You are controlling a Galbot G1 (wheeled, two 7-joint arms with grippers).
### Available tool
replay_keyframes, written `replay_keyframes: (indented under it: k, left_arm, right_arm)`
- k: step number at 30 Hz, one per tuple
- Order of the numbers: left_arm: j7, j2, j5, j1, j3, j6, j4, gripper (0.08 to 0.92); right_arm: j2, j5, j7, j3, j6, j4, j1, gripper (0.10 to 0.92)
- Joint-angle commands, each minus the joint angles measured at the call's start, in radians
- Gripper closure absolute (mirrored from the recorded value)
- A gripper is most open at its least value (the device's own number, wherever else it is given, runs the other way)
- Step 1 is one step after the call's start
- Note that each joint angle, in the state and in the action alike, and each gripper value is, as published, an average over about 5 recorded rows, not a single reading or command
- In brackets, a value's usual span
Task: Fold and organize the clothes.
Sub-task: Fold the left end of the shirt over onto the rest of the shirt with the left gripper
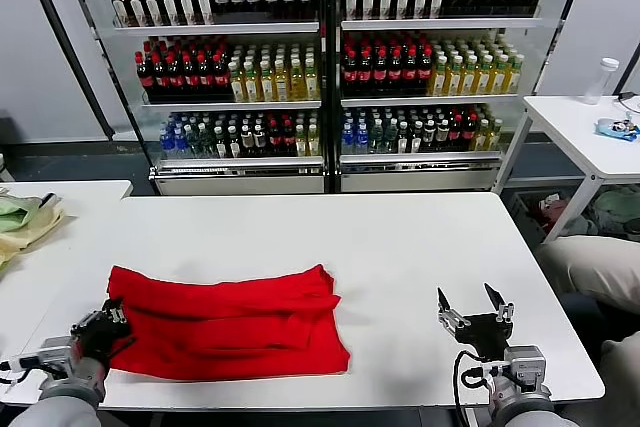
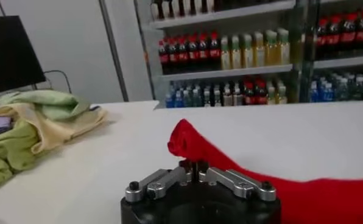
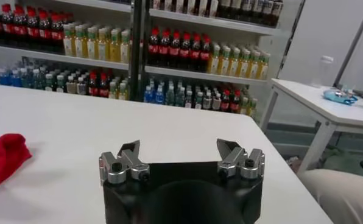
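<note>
Head view shows me the red T-shirt (image 1: 228, 323) folded into a wide band on the near left part of the white table (image 1: 420, 247). My left gripper (image 1: 103, 326) sits at the shirt's left edge, fingers closed on the red fabric; the left wrist view shows them pinched together on a raised fold. My right gripper (image 1: 473, 307) hovers over bare table well to the shirt's right, jaws spread wide, holding nothing. A green-and-yellow cloth pile (image 1: 22, 219) lies far left.

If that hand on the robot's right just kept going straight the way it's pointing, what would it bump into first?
Probably nothing soon: the right hand, open, points across bare white table. The red T-shirt lies off to its side. Beyond the far edge stand the drink shelves.
</note>
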Motion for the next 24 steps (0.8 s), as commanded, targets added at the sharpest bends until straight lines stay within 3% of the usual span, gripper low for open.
replay_keyframes:
  k: [1, 5, 11, 15, 19, 24]
  left_arm:
    - [0.038, -0.083, -0.214, -0.057, 0.381, 0.07, -0.24, 0.899]
    - [0.032, -0.169, -0.158, -0.157, 0.569, 0.069, -0.152, 0.899]
    - [0.022, -0.275, -0.104, -0.276, 0.677, 0.068, -0.004, 0.899]
    - [0.008, -0.329, -0.059, -0.323, 0.724, 0.063, 0.026, 0.899]
    - [0.019, -0.295, -0.025, -0.32, 0.669, 0.034, -0.066, 0.861]
    - [0.007, -0.119, -0.104, -0.246, 0.368, 0.018, -0.191, 0.722]
  right_arm:
    - [-0.002, 0.003, -0.001, 0.03, 0.001, 0.0, -0.008, 0.203]
    - [-0.003, 0.005, -0.003, 0.053, 0.006, -0.003, -0.019, 0.203]
    - [0.001, 0.003, -0.005, 0.057, 0.011, -0.012, -0.025, 0.203]
    - [0.003, 0.001, -0.005, 0.054, 0.007, -0.01, -0.026, 0.203]
    - [0.0, 0.0, -0.005, 0.05, 0.002, -0.018, -0.016, 0.203]
    - [-0.002, -0.001, -0.006, 0.029, 0.001, -0.035, 0.006, 0.203]
